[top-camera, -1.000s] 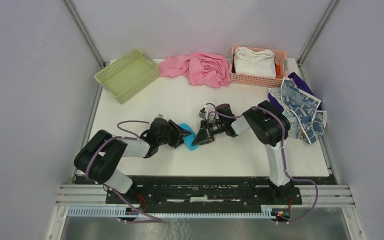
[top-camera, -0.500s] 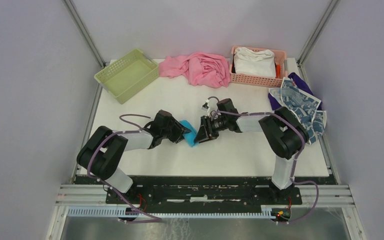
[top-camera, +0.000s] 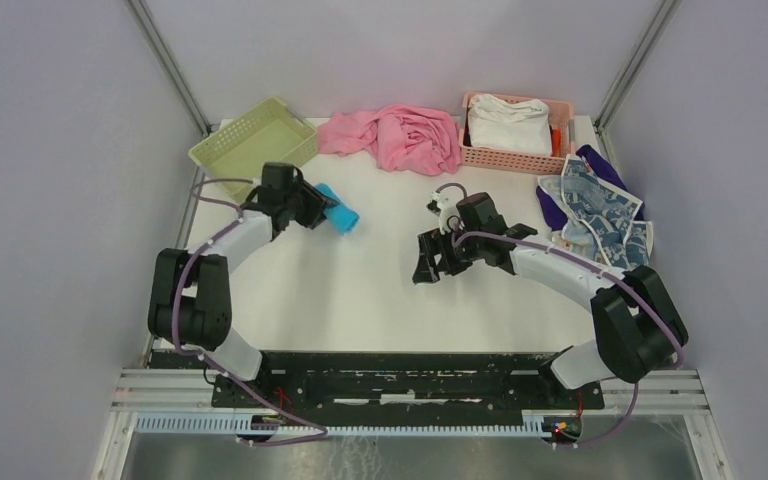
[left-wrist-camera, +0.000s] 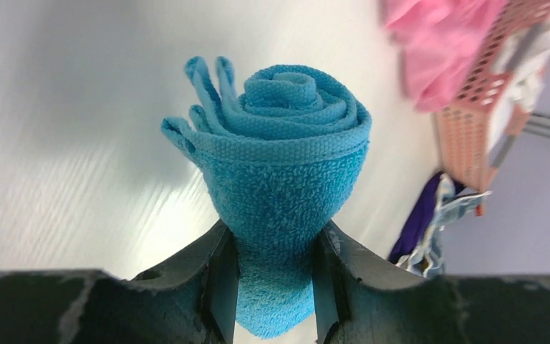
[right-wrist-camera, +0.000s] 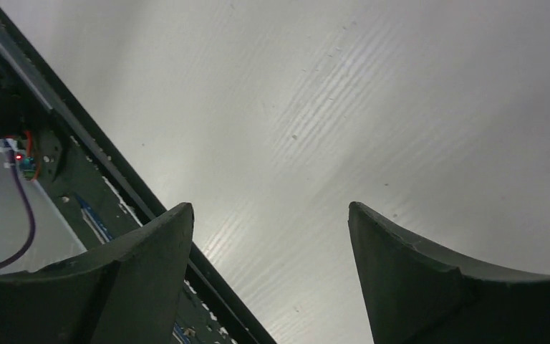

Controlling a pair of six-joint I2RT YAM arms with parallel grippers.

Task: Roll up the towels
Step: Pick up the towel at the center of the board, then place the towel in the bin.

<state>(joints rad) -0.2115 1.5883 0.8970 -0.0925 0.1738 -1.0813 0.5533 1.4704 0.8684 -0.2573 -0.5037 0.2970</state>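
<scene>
Lab cell: grey walls, aluminium rails.

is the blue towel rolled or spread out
Rolled. The left wrist view shows the blue towel end on as a tight spiral, pinched in the left gripper.

rolled towel: plain bright blue, no print
printed towel: white with dark blue print
dark cloth: deep purple, plain
bunched cloth: plain pink
left basket: pale green
right basket: salmon pink, grid of holes
folded cloth: plain white
table: white, fine ribbed lines
arms: black joints, pale grey links
</scene>
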